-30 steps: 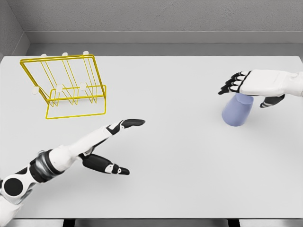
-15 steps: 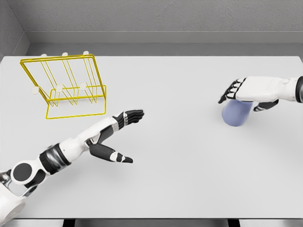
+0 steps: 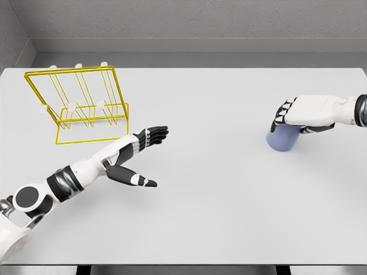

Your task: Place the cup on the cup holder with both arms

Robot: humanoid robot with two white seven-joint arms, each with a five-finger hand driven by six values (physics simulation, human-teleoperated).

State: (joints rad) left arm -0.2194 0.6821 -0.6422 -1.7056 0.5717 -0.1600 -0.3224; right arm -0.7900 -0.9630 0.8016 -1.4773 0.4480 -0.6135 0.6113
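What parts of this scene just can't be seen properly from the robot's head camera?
- Cup: its top is covered by the right hand, so the grip contact is unclear.
- Right arm: cut off by the picture's right edge.

No readable text, labels, brands or numbers showing anywhere, nothing printed appearing on any surface in view

A white table (image 3: 218,195) carries a yellow wire cup holder (image 3: 80,103) and a blue cup (image 3: 282,139).
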